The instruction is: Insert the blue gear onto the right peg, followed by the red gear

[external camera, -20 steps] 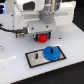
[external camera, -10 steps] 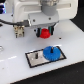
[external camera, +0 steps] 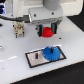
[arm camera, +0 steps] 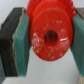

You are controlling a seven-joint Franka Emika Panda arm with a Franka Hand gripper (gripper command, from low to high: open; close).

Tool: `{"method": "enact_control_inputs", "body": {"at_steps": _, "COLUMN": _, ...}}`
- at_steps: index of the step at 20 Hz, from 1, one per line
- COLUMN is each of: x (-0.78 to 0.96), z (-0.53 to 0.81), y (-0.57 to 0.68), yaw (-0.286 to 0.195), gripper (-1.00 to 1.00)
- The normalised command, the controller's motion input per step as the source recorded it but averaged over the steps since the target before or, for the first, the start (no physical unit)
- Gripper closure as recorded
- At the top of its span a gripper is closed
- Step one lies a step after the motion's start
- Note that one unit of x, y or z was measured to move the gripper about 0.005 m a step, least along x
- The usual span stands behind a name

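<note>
On the white table (external camera: 12,55), toward the exterior view's right: one black-bordered base plate (external camera: 36,60), with the blue gear (external camera: 51,53) lying flat on its right part, apparently seated over the right peg, whose black tip shows through the gear's hub, so that first step reads as done. Above and behind the plate, clear of the table: one gripper (external camera: 47,31), its teal pads (arm camera: 22,42) pinching the red gear (external camera: 47,32) by the hub, hub hole facing the wrist view. Outstanding, by judgement: carrying the red gear over the blue gear, lowering it onto the same peg, and releasing it.
</note>
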Motion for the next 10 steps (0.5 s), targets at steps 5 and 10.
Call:
{"method": "enact_control_inputs", "body": {"at_steps": 5, "x": 0.71, "z": 0.25, "y": 0.01, "yaw": 0.000, "gripper": 1.00}}
{"method": "enact_control_inputs", "body": {"at_steps": 10, "x": 0.67, "z": 0.15, "y": 0.01, "yaw": 0.000, "gripper": 1.00}}
